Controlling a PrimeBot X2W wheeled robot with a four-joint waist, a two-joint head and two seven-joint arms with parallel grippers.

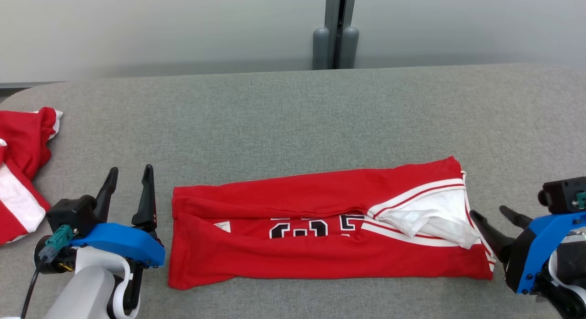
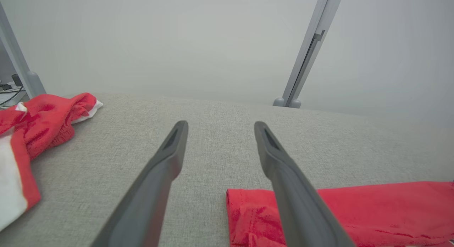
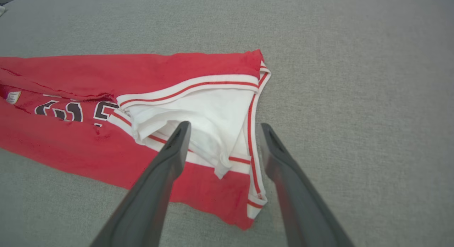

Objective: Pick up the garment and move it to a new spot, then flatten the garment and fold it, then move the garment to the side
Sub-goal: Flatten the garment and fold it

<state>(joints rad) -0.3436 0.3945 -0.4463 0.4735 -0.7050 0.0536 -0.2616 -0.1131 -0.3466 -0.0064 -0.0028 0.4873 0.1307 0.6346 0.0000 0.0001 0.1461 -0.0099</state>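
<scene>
The garment [image 1: 320,227] is a red jersey with white and red trim and black numerals, folded into a long strip across the grey table. Its left end [image 2: 372,211] lies under my left gripper's right finger in the left wrist view; its white-lined right end [image 3: 198,108] lies before my right gripper. My left gripper [image 1: 130,175] stands open just left of the strip, with nothing between its fingers [image 2: 170,155]. At the strip's right end my right gripper [image 1: 490,213] is open too, its fingers [image 3: 173,151] hovering over the trim and holding nothing.
A second red and white garment [image 1: 20,168] lies crumpled at the table's left edge, close to my left arm [image 2: 39,126]. The grey fabric table [image 1: 293,122] stretches bare behind the strip. A grey post [image 1: 336,30] stands beyond the far edge.
</scene>
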